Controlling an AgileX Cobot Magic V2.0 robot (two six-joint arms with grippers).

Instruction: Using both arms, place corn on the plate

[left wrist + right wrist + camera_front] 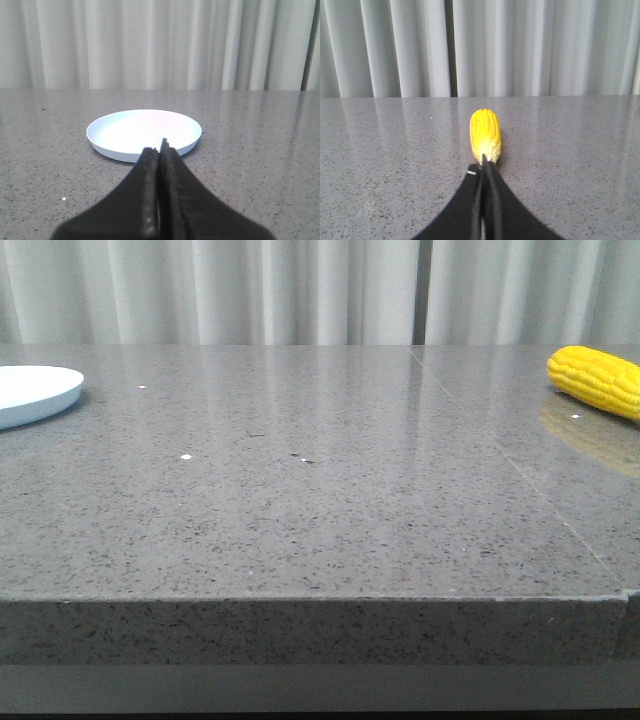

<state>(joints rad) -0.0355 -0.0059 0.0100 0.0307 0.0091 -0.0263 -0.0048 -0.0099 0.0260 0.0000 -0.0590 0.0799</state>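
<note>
The yellow corn (598,380) lies on the grey table at the far right of the front view. In the right wrist view the corn (485,129) lies lengthwise just beyond my right gripper (484,162), whose jaws are pressed together and empty. The pale blue-white plate (30,393) sits at the far left, cut by the frame edge. In the left wrist view the plate (144,132) lies empty just beyond my left gripper (159,148), also shut with nothing between the jaws. Neither gripper shows in the front view.
The grey speckled stone table (300,490) has a seam (520,475) running diagonally on its right side and a front edge (300,597) close to the camera. Pale curtains (300,290) hang behind it.
</note>
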